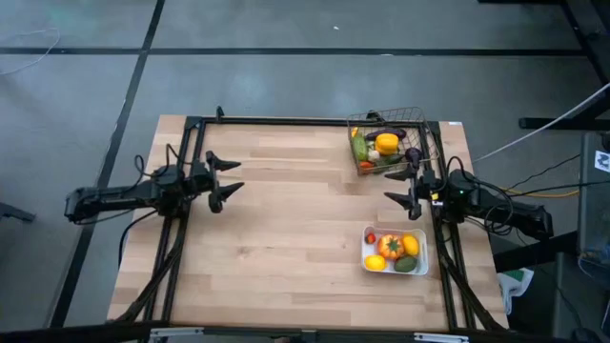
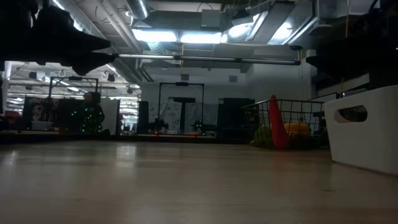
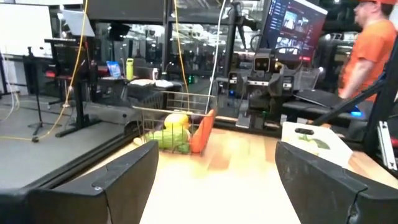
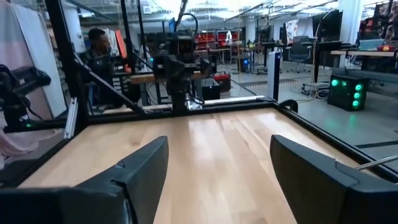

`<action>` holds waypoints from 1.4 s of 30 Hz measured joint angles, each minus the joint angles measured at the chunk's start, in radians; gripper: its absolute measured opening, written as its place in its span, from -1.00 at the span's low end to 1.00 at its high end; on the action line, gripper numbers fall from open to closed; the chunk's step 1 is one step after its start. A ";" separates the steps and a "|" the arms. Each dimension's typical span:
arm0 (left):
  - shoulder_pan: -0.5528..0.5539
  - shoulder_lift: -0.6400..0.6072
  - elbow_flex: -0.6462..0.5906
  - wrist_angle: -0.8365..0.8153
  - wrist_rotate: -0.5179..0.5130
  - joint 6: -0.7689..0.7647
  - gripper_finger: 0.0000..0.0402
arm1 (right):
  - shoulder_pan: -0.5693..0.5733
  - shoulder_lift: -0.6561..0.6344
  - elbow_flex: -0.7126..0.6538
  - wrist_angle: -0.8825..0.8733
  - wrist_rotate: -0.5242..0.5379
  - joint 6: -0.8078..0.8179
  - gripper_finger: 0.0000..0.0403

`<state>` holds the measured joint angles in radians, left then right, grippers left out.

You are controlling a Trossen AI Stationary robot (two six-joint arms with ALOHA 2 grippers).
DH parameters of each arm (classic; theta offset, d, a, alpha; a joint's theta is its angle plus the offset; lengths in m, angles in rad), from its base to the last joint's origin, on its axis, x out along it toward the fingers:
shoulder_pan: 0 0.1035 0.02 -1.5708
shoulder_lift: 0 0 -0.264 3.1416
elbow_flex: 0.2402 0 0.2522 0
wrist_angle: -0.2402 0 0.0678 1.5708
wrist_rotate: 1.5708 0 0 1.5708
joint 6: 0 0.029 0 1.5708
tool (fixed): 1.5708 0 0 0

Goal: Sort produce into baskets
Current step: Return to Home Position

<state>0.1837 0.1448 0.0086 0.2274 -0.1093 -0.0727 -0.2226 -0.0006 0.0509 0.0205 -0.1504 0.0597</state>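
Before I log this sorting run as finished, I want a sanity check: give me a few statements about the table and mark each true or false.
1. The wire basket holds produce. True.
2. The white tray is empty. False: it holds several pieces, an orange tomato among them.
3. The left gripper grips a lemon. False: it is open and holds nothing, at the left side of the table.
4. The right gripper is open, between basket and tray at the table's right side. True.
5. The carrot lies in the tray. False: it leans inside the wire basket.
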 joint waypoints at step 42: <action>0.000 -0.141 0.001 -0.201 0.000 0.053 0.59 | 0.000 0.007 0.003 -0.117 0.181 -0.048 0.39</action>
<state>0.1837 0.0040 0.0093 0.0261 -0.1089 -0.0196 -0.2230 0.0066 0.0544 -0.0967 0.0307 0.0121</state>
